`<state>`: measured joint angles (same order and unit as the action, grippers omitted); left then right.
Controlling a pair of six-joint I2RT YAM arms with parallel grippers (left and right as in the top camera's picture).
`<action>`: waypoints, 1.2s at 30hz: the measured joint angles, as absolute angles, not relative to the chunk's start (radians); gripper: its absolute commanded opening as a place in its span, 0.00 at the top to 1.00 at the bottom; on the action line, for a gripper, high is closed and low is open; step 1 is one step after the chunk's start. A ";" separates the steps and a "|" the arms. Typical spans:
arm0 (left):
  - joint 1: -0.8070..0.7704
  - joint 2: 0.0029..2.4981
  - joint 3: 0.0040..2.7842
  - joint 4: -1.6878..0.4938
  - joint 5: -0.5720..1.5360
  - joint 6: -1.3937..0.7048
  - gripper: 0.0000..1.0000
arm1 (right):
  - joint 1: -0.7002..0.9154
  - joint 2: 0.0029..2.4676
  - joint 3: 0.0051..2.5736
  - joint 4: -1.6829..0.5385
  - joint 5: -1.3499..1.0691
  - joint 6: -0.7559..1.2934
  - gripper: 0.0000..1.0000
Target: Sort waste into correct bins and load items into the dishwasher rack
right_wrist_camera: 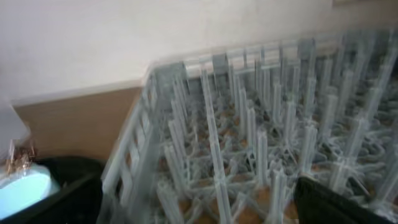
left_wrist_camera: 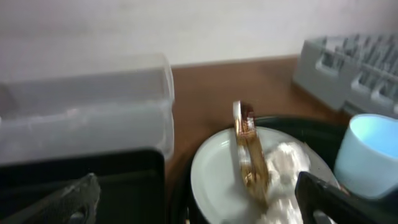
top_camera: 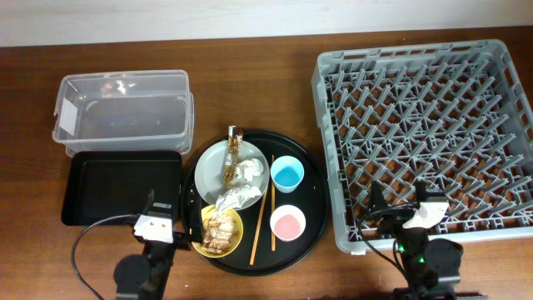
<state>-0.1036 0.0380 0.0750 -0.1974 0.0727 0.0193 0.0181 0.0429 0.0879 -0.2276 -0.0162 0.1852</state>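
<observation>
A round black tray [top_camera: 310,193] holds a pale grey plate [top_camera: 210,171] with a shiny brown wrapper and white napkins [top_camera: 248,172], a yellow bowl [top_camera: 234,242] of brown food scraps, a blue cup [top_camera: 288,174], a pink cup [top_camera: 288,222] and chopsticks [top_camera: 263,209]. The clear tub [top_camera: 122,112] and shallow black tray [top_camera: 121,187] lie to the left. The grey rack [top_camera: 423,133] is on the right. My left gripper [top_camera: 166,217] is open at the black tray's front right corner; its wrist view shows the plate [left_wrist_camera: 214,177] between the fingers [left_wrist_camera: 199,214]. My right gripper [top_camera: 401,204] is open over the rack's front edge [right_wrist_camera: 186,214].
The brown table [top_camera: 250,67] extends behind the tub and rack. The blue cup [left_wrist_camera: 372,155] stands right of the plate in the left wrist view. Cables trail from both arms at the front edge.
</observation>
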 measured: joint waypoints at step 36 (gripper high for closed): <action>-0.312 1.869 1.126 -0.533 0.081 -0.019 0.93 | 0.018 0.635 0.840 -1.010 -0.095 0.184 0.01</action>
<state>-0.3122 1.8687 1.1259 -0.5327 0.0811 -0.0185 0.0181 0.6350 0.8398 -1.0100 -0.0952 0.1844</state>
